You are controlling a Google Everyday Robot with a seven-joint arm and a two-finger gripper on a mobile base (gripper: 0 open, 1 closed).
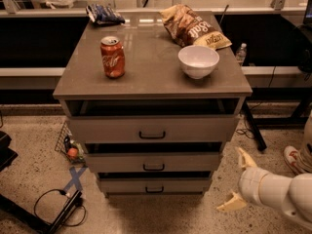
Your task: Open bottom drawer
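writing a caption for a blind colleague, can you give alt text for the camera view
The robot's cream open tool hangs low at the right, apart from the grey-beige bottom drawer with a small black bar handle, lowest of three in a grey cabinet. On top: a red soda can, a white round bowl, a brown chip bag.

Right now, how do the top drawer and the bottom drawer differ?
The top drawer has the highest front; the bottom drawer the lowest. The top drawer's handle is about as long as the bottom drawer's. Both are grey-beige with black handles. The gripper hangs low beside the bottom drawer, jaws open, holding nothing.
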